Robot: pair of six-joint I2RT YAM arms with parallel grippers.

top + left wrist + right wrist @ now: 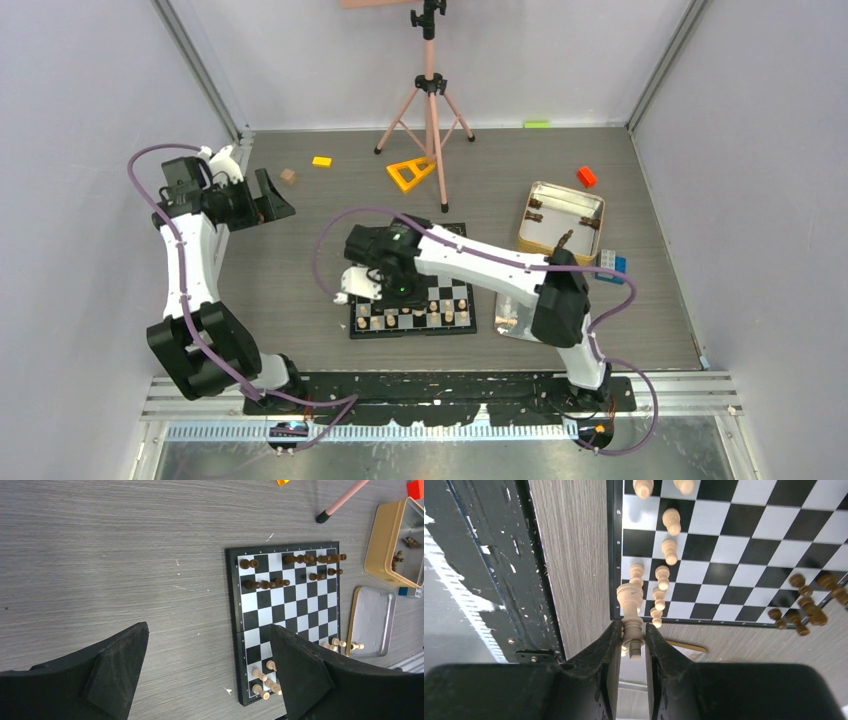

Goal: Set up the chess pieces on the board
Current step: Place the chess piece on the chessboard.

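Over the board's (749,550) near corner: right end effector (631,630) clamps light chess piece (629,597). Lower straight onto its free square, clear of neighbouring light pieces (663,577). Left end effector (207,630) gapes empty over bench (125,555).

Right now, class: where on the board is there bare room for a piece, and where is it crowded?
Free: the middle rows of the board, between the dark pieces and the light pieces. Crowded: the near rows, by the right gripper.
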